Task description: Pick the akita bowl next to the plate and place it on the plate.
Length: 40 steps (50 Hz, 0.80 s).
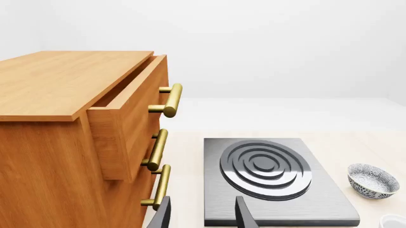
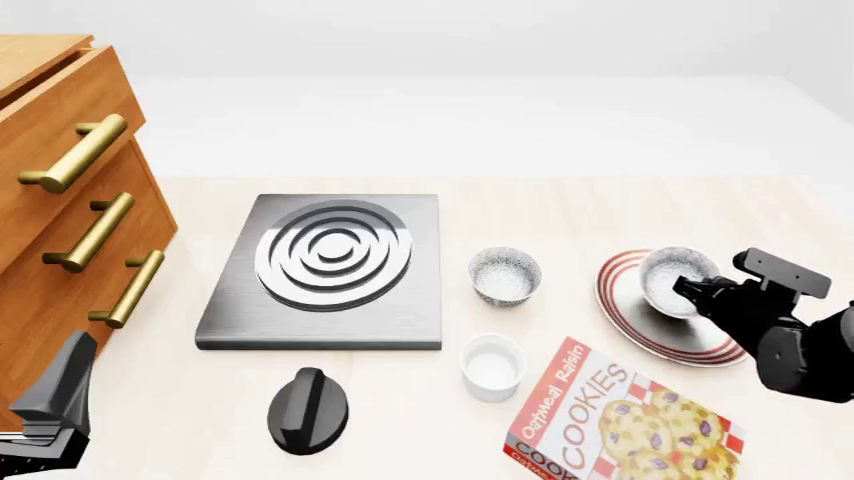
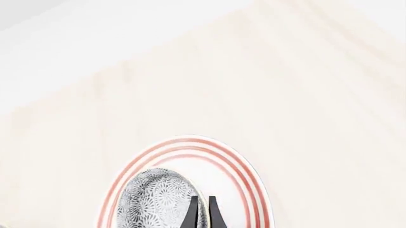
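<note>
The akita bowl (image 2: 677, 280), speckled grey outside and white inside, is over the back middle part of the plate (image 2: 694, 340), a white plate with red rings. My right gripper (image 2: 689, 291) is shut on the bowl's near rim. In the right wrist view its two fingers (image 3: 193, 213) stand close together around the rim of the bowl (image 3: 152, 199), with the plate (image 3: 247, 180) beneath. Whether the bowl rests on the plate I cannot tell. My left gripper (image 1: 203, 218) is open and empty, low at the front left (image 2: 56, 395), near the cabinet.
A second, like bowl (image 2: 505, 275) stands between the plate and the stove burner (image 2: 327, 268). A white ramekin (image 2: 493, 366), a cookie box (image 2: 614, 420) and a black knob (image 2: 308, 410) lie near the front. A wooden drawer cabinet (image 2: 54, 200) fills the left.
</note>
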Available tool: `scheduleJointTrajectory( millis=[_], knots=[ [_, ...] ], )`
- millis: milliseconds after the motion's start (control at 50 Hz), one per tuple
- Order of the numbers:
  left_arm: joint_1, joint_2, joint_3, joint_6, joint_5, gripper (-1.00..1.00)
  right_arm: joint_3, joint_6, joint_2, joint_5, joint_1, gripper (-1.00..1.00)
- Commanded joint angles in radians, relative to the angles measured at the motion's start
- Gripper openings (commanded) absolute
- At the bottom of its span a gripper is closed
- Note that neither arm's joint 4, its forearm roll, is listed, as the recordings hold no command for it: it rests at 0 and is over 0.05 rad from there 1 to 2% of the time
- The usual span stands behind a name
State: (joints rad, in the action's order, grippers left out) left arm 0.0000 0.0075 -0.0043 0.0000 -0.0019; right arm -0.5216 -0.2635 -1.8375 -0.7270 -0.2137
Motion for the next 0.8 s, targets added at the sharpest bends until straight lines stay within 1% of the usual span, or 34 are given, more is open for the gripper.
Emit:
scheduleJointTrajectory(
  millis=[20, 120, 140, 520, 800],
  knots=[
    [0.000, 0.000, 0.000, 0.000, 0.000, 1.00, -0.006, -0.002, -0.020, 0.003, 0.001, -1.00],
    [0.000, 0.000, 0.000, 0.000, 0.000, 1.00, -0.008, -0.002, -0.019, 0.009, 0.003, -1.00],
    [0.000, 0.000, 0.000, 0.000, 0.000, 1.00, -0.008, -0.002, -0.016, 0.011, 0.004, 1.00],
    [0.000, 0.000, 0.000, 0.000, 0.000, 1.00, -0.008, -0.013, 0.016, 0.033, 0.000, 1.00],
    [0.000, 0.000, 0.000, 0.000, 0.000, 1.00, -0.014, -0.079, 0.206, 0.156, -0.009, 1.00]
  ],
)
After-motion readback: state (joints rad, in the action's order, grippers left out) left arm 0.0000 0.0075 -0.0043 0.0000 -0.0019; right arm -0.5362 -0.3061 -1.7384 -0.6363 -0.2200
